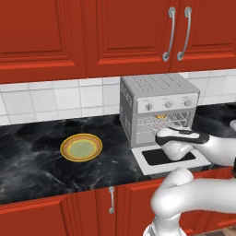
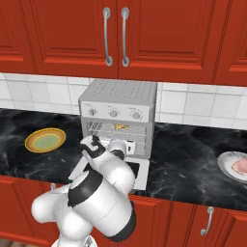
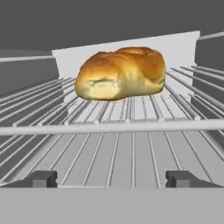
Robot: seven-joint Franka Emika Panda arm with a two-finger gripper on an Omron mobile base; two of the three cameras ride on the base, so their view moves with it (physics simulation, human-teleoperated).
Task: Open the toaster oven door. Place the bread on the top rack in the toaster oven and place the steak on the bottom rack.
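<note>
Golden bread [image 3: 120, 73] sits on the top rack [image 3: 131, 111], door [image 1: 168, 159] down.
Fingers [image 3: 112, 178] apart and empty; steak [image 2: 240, 166] waits on the far-right plate [image 2: 226, 169].

Red wall cabinets [image 1: 55, 37] above white tile backsplash [image 1: 55, 101]; black marble counter [image 1: 32, 156]; red base cabinets [image 1: 69, 214].

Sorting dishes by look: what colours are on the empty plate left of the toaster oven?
The plate has a yellow-orange rim and pale green centre; the left base view shows it best.
</note>
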